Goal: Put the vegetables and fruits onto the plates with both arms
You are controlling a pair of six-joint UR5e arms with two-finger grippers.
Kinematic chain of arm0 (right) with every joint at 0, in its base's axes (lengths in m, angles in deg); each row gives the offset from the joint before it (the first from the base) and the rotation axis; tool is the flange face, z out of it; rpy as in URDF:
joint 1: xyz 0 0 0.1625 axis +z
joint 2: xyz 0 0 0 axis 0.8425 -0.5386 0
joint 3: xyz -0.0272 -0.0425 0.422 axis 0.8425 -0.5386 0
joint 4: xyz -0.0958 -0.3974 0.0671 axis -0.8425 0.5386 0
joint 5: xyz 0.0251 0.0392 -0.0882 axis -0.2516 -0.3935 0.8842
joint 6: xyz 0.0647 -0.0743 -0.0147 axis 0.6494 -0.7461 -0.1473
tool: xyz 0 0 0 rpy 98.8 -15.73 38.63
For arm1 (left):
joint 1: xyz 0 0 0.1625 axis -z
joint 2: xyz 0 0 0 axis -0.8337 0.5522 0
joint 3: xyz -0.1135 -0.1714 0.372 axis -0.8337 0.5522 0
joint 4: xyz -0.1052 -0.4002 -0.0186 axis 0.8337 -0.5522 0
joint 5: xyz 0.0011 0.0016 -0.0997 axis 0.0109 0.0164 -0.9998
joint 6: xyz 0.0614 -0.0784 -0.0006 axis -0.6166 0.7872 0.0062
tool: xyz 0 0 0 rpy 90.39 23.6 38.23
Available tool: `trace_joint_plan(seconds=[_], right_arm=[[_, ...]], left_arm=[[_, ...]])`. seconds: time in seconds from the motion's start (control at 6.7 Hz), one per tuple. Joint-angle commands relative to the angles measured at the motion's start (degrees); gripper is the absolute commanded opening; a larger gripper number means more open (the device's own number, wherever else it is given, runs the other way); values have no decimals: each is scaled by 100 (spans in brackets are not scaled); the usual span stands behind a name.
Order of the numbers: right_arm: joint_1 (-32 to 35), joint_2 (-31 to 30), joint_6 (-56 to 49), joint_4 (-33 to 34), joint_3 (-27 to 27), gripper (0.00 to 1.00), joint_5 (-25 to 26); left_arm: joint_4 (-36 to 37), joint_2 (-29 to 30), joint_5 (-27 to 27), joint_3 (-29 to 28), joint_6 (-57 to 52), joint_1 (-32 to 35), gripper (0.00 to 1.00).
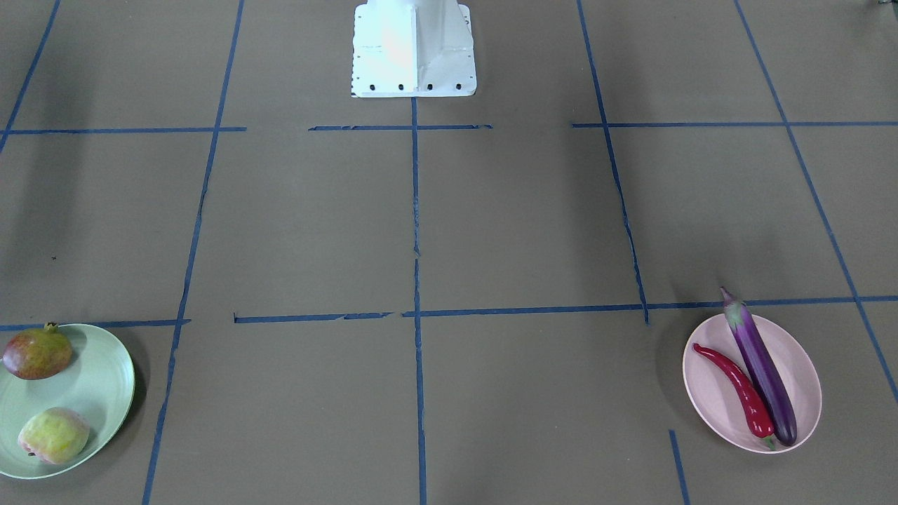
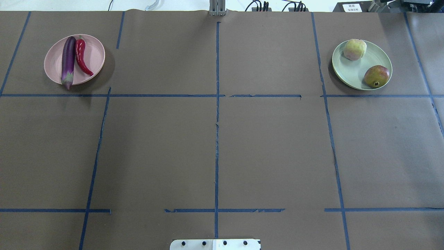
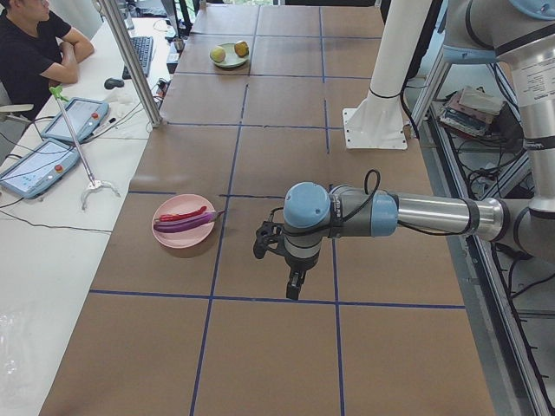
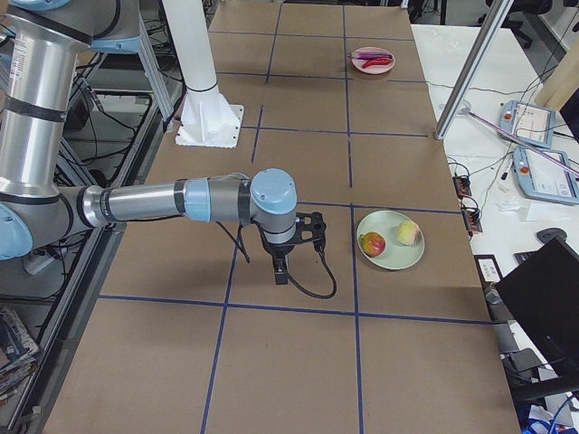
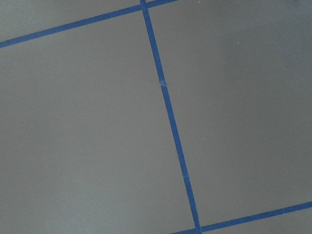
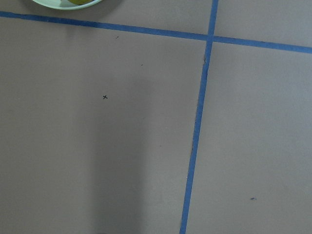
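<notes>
The purple eggplant (image 1: 761, 368) and the red chili (image 1: 736, 386) lie side by side on the pink plate (image 1: 796, 358). The pomegranate (image 1: 37, 354) and the peach-like fruit (image 1: 54, 435) sit apart on the green plate (image 1: 98, 386). My left gripper (image 3: 295, 282) shows only in the exterior left view, hanging over bare table away from the pink plate (image 3: 173, 236). My right gripper (image 4: 282, 271) shows only in the exterior right view, beside the green plate (image 4: 391, 253). I cannot tell whether either is open or shut. Nothing is seen in them.
The white base block (image 1: 414, 49) stands at the robot's edge of the table. Blue tape lines cross the brown table cover. A side bench holds tablets (image 3: 39, 165) and a metal post (image 3: 139, 65), and a seated person (image 3: 35, 43) is beside it.
</notes>
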Motion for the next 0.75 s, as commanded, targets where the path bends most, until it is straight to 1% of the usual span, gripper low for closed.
trace_joint_plan(seconds=[0.0,0.45,0.6], right_arm=[[-68,43,40,-22,-60,100,-9],[-112,43,13,-31,-60,100,-9],[-121,34,5,-31,-60,100,-9]], left_arm=[[15,49,121,11,-2,-14,100],[15,49,121,47,-2,-93,100],[23,136,139,29,7,-362,100]])
